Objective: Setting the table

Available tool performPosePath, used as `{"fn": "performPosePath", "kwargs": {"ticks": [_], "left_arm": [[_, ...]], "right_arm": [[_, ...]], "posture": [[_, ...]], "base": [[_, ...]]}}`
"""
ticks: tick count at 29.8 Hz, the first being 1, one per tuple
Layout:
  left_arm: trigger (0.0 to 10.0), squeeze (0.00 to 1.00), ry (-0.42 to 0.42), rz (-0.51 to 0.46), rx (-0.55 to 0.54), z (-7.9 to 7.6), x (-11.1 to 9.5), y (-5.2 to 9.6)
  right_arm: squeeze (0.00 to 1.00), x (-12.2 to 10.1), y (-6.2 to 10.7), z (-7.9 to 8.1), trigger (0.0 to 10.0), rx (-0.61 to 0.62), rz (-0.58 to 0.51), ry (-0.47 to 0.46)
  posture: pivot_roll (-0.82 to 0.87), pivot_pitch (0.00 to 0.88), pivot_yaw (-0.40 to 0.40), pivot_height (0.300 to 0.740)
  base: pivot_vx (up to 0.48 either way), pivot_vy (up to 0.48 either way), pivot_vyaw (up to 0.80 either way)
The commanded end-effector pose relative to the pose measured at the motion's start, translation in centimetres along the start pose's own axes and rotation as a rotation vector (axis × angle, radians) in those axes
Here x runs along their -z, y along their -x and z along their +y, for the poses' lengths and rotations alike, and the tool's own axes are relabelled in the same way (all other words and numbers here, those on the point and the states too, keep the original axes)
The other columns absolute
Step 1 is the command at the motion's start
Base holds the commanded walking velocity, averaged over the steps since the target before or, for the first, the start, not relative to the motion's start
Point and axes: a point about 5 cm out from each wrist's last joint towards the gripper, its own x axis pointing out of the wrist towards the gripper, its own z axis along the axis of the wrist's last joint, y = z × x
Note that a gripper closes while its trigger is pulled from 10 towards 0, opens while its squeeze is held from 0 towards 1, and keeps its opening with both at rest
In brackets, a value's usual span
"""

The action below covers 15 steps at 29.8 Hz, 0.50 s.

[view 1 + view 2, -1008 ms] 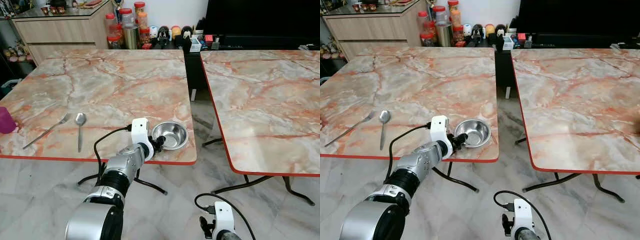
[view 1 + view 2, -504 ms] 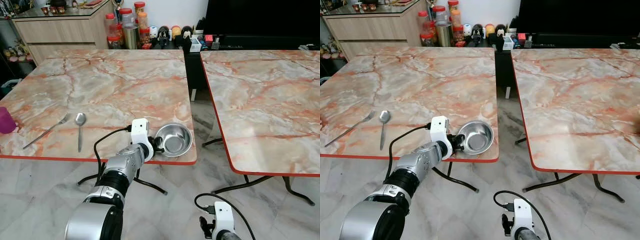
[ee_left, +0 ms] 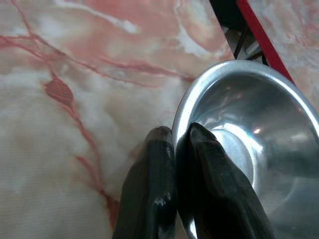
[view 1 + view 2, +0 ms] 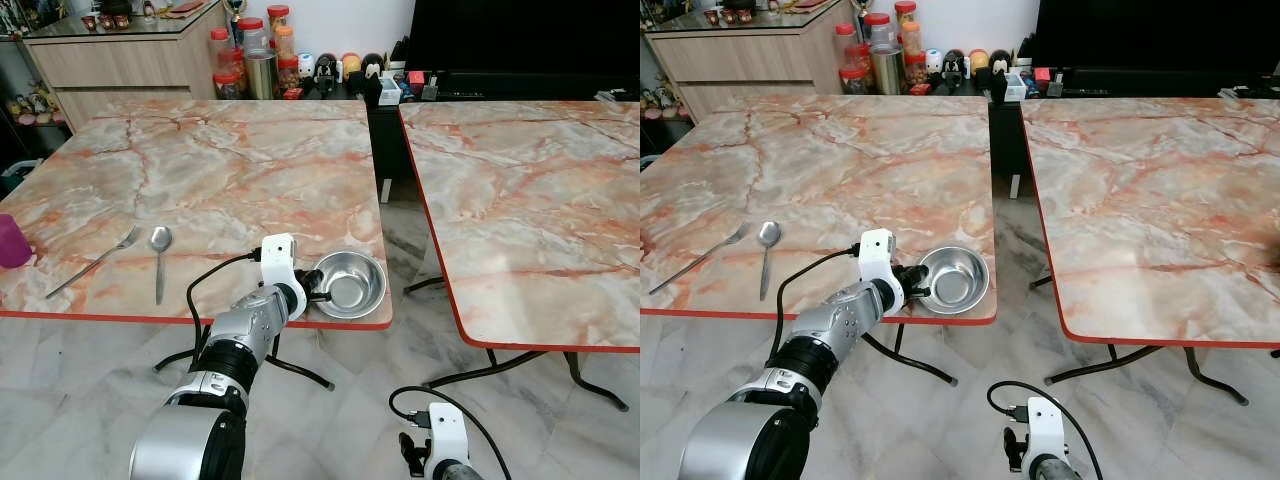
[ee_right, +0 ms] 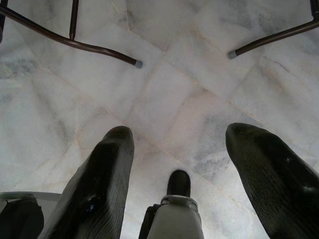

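Hidden parts: the left gripper's fingertips are showing in the head views as a dark cluster against the bowl rim, too small to separate there; the purple cup is being cut off by the picture's left edge, and the right arm is being cut off at the bottom edge.
Steel bowl: the steel bowl is sitting upright on the near right corner of the left marble table, close to its red front edge, and is holding nothing.
Left gripper grip: its two black fingers are pinching the bowl's near rim, one finger lying outside the wall on the tabletop side and the other inside the bowl.
Left arm pose: the silver left arm is reaching up and forward from below the table edge, with a black cable looping over the tabletop beside the wrist.
Right gripper: the right gripper is hanging low with its fingers spread wide apart, gripping nothing, pointing down at the pale marble floor near dark table feet.
Cutlery: a fork and a spoon are lying side by side near the front edge, well apart from the bowl.
Second table: the right marble table is standing beside the first, separated by a gap.
Background jars: the red-lidded jars behind the table are too small for their contents to be made out.
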Motion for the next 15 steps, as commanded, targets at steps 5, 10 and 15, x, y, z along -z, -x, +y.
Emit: {"fn": "performPosePath", "kwargs": {"ticks": [5,10,15], "left_arm": [[10.0,0.0,0.067,-0.257,-0.032,1.2,-1.6,1.0],[10.0,0.0,0.128,-0.423,-0.125,3.5,-2.3,2.4],[10.0,0.0,0.037,-0.503,-0.15,4.4,-2.4,3.4]], "right_arm": [[0.0,-0.1,0.0,0.0,10.0,-0.005,0.001,-0.002],[0.0,0.0,0.0,-0.1,10.0,-0.005,0.004,0.002],[0.0,0.1,0.0,-0.2,10.0,-0.008,0.002,0.005]], "posture": [[-0.04,0.0,0.007,0.728],[-0.04,0.0,0.006,0.728],[-0.03,0.0,-0.001,0.728]], "base": [[0.0,0.0,0.0],[0.0,0.0,0.0],[0.0,0.0,0.0]]}}
